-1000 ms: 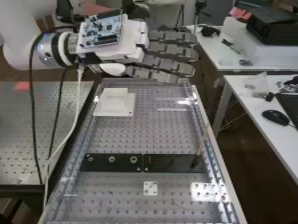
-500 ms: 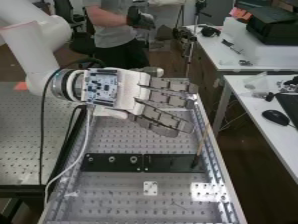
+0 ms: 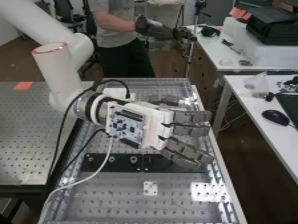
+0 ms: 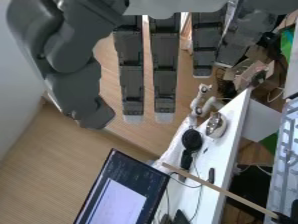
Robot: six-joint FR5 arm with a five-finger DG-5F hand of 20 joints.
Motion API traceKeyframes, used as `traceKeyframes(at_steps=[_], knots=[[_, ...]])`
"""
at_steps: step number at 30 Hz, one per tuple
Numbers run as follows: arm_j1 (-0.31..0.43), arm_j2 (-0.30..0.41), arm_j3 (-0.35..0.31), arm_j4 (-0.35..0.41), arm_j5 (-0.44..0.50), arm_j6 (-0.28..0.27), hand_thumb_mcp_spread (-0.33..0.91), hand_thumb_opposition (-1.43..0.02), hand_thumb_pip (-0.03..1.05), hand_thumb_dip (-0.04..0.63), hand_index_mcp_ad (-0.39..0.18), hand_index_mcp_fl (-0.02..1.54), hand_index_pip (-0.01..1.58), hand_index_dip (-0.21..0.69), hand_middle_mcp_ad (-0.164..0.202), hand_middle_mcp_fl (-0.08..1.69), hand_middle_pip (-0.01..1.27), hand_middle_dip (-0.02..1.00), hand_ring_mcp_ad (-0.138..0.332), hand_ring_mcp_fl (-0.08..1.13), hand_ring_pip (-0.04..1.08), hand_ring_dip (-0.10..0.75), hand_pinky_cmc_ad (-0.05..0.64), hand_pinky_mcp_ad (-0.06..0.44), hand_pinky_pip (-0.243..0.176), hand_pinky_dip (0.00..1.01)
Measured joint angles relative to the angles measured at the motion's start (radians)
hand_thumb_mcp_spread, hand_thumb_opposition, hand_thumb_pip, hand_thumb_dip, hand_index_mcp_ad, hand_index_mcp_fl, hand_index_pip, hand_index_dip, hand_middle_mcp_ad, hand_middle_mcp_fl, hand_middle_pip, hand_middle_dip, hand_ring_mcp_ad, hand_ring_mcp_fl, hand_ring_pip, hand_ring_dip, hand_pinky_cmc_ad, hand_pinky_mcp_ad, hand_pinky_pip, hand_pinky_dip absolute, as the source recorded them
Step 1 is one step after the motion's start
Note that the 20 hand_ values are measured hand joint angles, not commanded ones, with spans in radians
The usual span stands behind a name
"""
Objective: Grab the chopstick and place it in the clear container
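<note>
The dark grey robot hand (image 3: 189,130), with a white back, is above the right half of the perforated metal bench (image 3: 113,197), its fingers pointing right. A blue-and-white circuit board (image 3: 128,126) sits on its back, with a slim white cable (image 3: 85,182) running from it toward the near left. The hand is open: its fingers are straight, with gaps between them, the thumb (image 4: 73,70) stands apart from them, and nothing is held.

The thin, light wooden chopstick (image 4: 223,191) shows in the wrist view, slanting, well apart from the fingertips, with one end at a small black piece (image 4: 290,216) by a perforated metal surface (image 4: 285,150).

A long black plate with round metal fittings (image 3: 110,161) lies across the bench, its right part partly hidden behind the fingers. Nearer is a small white plate with holes (image 3: 151,188). On the bench to the left, an orange-red patch (image 3: 23,85) lies at the far end. A black computer mouse (image 3: 275,117) rests on the white table (image 3: 249,92) to the right.
</note>
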Motion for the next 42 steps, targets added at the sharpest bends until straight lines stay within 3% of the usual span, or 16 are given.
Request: traceKeyframes(at_steps=[9, 21, 28, 33, 36, 39, 42], knots=[[-0.009, -0.072, 0.053, -0.022, 0.019, 0.096, 0.38, -0.79, 0.76, 0.340, -0.024, 0.62, 0.40, 0.173, 0.126, 0.65, 0.14, 0.56, 0.229, 0.20, 0.09, 0.166, 0.262, 0.195, -0.140, 0.29], [-0.006, -0.140, 0.106, -0.079, 0.026, 0.173, 0.41, -0.79, 0.69, 0.339, -0.031, 0.62, 0.34, 0.173, 0.122, 0.66, 0.14, 0.57, 0.230, 0.21, 0.08, 0.176, 0.265, 0.195, -0.127, 0.23], [-0.001, -0.167, 0.135, -0.105, 0.008, 0.184, 0.44, -0.79, 0.66, 0.339, -0.045, 0.64, 0.32, 0.164, 0.103, 0.67, 0.14, 0.57, 0.229, 0.21, 0.08, 0.183, 0.250, 0.194, -0.113, 0.19], [-0.004, -0.185, 0.146, -0.096, -0.003, 0.246, 0.46, -0.79, 0.66, 0.340, -0.056, 0.67, 0.33, 0.173, 0.101, 0.71, 0.14, 0.57, 0.227, 0.24, 0.08, 0.183, 0.239, 0.201, -0.101, 0.19], [-0.007, -0.198, 0.153, -0.084, -0.009, 0.281, 0.47, -0.79, 0.66, 0.333, -0.056, 0.67, 0.45, 0.175, 0.101, 0.70, 0.16, 0.58, 0.227, 0.24, 0.08, 0.201, 0.246, 0.197, -0.099, 0.18], [-0.008, -0.205, 0.159, -0.078, -0.016, 0.284, 0.47, -0.79, 0.66, 0.337, -0.056, 0.66, 0.62, 0.175, 0.101, 0.71, 0.21, 0.58, 0.225, 0.26, 0.08, 0.201, 0.239, 0.201, -0.101, 0.18], [-0.008, -0.208, 0.169, -0.082, -0.031, 0.280, 0.48, -0.79, 0.66, 0.333, -0.056, 0.65, 0.67, 0.169, 0.101, 0.71, 0.24, 0.58, 0.222, 0.29, 0.08, 0.208, 0.243, 0.197, -0.098, 0.18]])
